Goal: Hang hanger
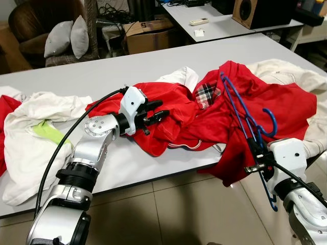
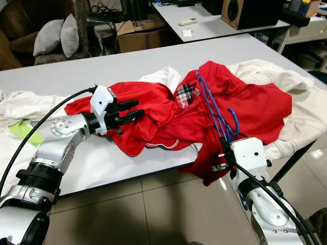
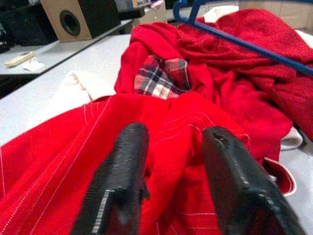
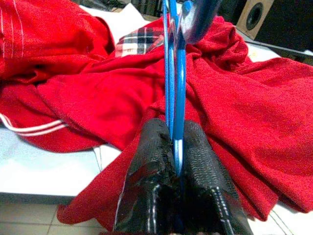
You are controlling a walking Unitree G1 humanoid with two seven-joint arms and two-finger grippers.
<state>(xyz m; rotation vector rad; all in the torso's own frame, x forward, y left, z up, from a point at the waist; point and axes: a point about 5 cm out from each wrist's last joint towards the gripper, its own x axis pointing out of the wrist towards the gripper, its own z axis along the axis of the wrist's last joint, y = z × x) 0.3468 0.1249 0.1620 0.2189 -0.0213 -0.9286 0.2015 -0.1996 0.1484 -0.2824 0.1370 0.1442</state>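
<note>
Left eye view: nearest, at lower right, the right gripper (image 1: 254,149) clenches one blue hanger (image 1: 244,111) held up in front of the red shirt (image 1: 240,109) that droops over the grey table (image 1: 102,71) edge. The left gripper (image 1: 159,115), fingers parted, rests on red fabric mid-frame. One white garment (image 1: 36,127) lies at left, bare tabletop behind.

Right wrist view: both fingers (image 4: 149,161) pinch the hanger.

Left wrist view: spread fingers (image 3: 124,166) above red cloth.

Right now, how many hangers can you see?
1: a blue hanger held up in front of the red clothes, pinched by the right gripper at the table's near edge. More could be buried under the laundry.
</note>
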